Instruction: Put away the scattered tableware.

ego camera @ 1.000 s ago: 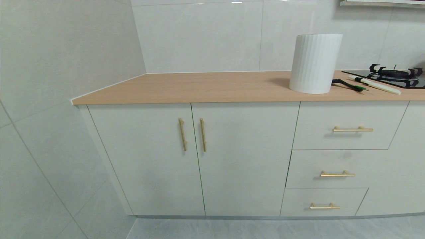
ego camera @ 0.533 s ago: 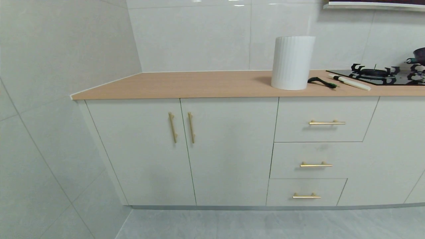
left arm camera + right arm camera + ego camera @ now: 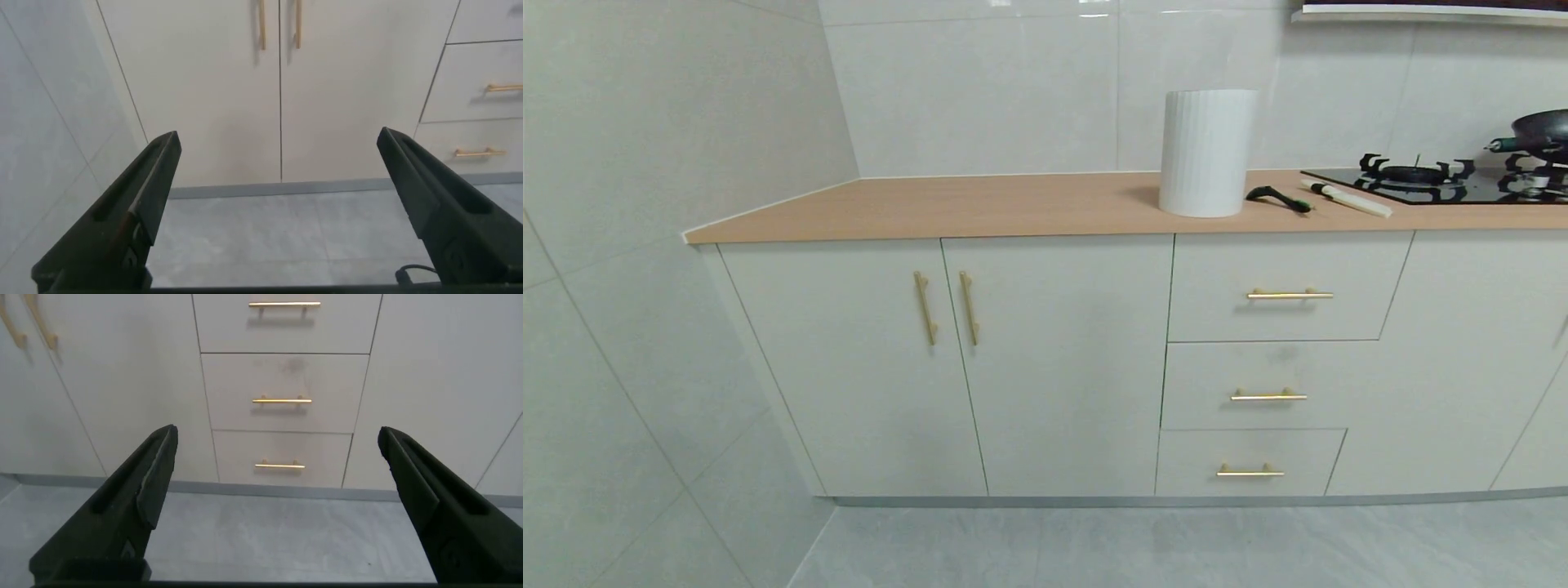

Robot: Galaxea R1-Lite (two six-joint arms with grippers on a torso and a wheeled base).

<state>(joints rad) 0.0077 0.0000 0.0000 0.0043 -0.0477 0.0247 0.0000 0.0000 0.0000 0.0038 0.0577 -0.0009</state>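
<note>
My left pincer [image 3: 278, 140] hangs low in front of the cupboard doors [image 3: 947, 327], spread wide with nothing in it. My right pincer [image 3: 278, 434] is just as wide and just as empty, facing the drawers [image 3: 1274, 359].

The tableware sits up on the counter [image 3: 972, 204], off to my right and well apart from both pincers. Here is where it could go wrong. The two pieces lie just beside the tall white pot [image 3: 1205, 153]. If I come in from the side, I could knock that pot, and it looks tall enough to tip. The stove [image 3: 1413, 175] is close on the other side, with a pan [image 3: 1539, 129] on it, so a wide swing could catch the iron grate. Both pieces also lie flat on the wood. If I close too high I would miss them, and if I close too low I would scrape the counter.

Now the pieces. The black tool [image 3: 1278, 197] is short, curved and thin, with a green end. I can't tell what kind of tool it is. The pale utensil [image 3: 1346, 198] is long, straight and slim, with a dark band near one end. It lies at a slant, with its far end near the stove. Both look light and narrow, so I judge they could slip or spin in a loose grip.
</note>
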